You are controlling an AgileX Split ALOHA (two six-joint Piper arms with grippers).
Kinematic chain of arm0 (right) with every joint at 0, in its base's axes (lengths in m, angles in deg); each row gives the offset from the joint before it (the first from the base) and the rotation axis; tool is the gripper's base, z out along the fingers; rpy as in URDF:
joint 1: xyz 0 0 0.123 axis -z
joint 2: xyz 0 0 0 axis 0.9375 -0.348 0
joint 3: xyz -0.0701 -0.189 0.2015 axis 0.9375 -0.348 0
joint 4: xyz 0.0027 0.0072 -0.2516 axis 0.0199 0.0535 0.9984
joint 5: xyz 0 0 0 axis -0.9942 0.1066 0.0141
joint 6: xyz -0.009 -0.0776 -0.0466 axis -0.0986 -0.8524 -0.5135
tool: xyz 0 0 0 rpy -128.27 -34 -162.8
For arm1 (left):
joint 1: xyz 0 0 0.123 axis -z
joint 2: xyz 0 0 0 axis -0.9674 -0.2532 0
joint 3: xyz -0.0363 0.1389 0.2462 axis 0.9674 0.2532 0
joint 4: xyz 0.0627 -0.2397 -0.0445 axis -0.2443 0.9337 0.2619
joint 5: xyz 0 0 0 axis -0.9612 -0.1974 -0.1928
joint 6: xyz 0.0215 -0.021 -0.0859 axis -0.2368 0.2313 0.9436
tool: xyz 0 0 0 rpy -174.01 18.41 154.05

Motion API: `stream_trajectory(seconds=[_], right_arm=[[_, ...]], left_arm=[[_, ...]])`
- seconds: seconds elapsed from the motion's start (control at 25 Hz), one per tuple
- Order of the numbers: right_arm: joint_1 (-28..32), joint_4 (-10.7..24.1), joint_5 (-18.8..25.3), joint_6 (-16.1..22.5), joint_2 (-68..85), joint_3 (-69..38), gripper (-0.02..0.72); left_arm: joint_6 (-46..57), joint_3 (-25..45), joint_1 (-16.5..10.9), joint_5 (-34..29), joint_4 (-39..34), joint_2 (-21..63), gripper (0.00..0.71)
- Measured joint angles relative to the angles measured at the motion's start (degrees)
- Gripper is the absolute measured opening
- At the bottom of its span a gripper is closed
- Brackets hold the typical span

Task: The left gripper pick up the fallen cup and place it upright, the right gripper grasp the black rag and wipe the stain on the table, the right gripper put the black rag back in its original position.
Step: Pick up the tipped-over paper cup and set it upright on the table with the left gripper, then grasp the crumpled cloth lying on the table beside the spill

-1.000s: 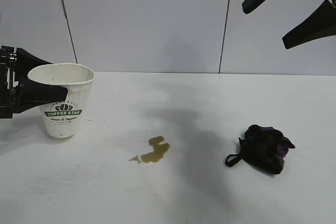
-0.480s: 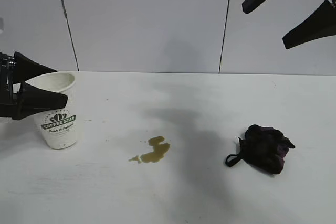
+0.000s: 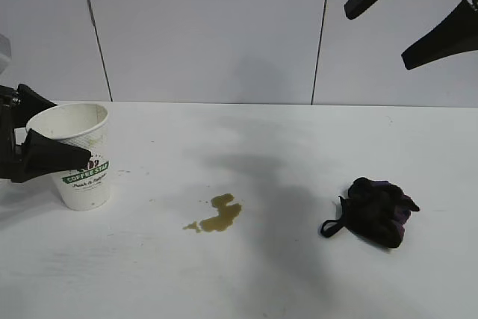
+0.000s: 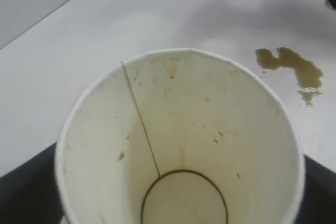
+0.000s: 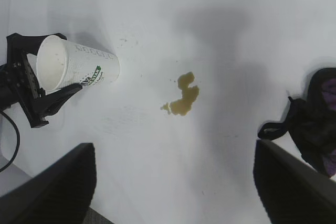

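Cup (image 3: 78,156) upright between left gripper (image 3: 56,136) spread jaws; left wrist alone shows its stained inside; right gripper (image 3: 418,13) jaws wide, raised.

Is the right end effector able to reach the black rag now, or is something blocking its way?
Probably yes. The right end effector hangs open, high above the table, and the black rag lies below it with nothing over or beside it. The stain and the cup sit well off to the side.

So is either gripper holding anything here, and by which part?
Nothing held: left gripper stands open around the upright cup's rim; right gripper hangs open, empty.
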Motion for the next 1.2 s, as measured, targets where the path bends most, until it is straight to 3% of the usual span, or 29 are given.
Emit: stream_trajectory(seconds=[0.4,0.76,0.96,1.2], right_arm=[[0.00,0.00,0.00,0.00,0.00,0.00,0.568],[0.00,0.00,-0.53,0.00,0.00,0.00,0.568],[0.00,0.00,-0.73,0.00,0.00,0.00,0.568],[0.00,0.05,-0.84,0.00,0.00,0.00,0.568]], left_arm=[[1.07,0.00,-0.40,0.20,-0.64,0.00,0.657],[10.74,0.00,-3.91,0.75,-10.08,0.00,0.657],[24.21,0.00,-8.10,4.47,-15.87,0.05,0.657],[54.06,0.00,-13.47,15.37,-16.34,7.58,0.657]])
